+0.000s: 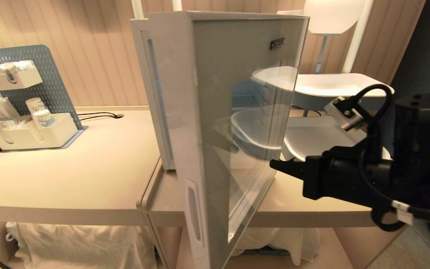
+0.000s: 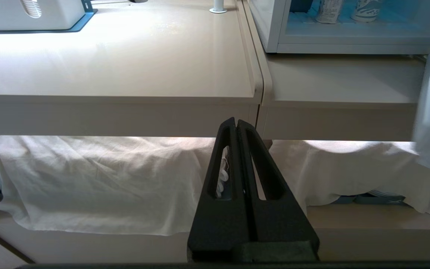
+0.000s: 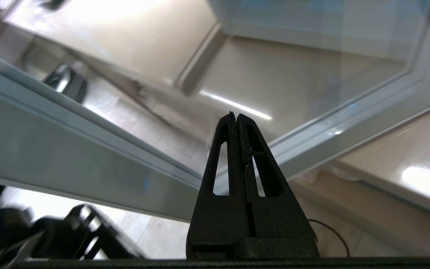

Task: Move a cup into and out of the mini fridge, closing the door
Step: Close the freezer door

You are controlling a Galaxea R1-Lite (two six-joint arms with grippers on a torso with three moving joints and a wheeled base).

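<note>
Door (image 1: 237, 123) stands swung out over the worktop's (image 1: 88, 175) front edge, fridge (image 1: 151, 93) behind it. Right gripper (image 1: 274, 164), jaws pressed together and empty, points its tip at the door's glass. Left gripper (image 2: 236, 121), jaws also pressed together, hangs below the front edge. Two cups (image 2: 364, 9) stand inside the fridge.

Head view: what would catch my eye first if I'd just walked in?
The mini fridge's door, swung wide open toward you at the centre of the table. Right beside its glass, the right gripper points at it with fingers shut and empty. Far left stands a blue pegboard organiser holding cups.
</note>
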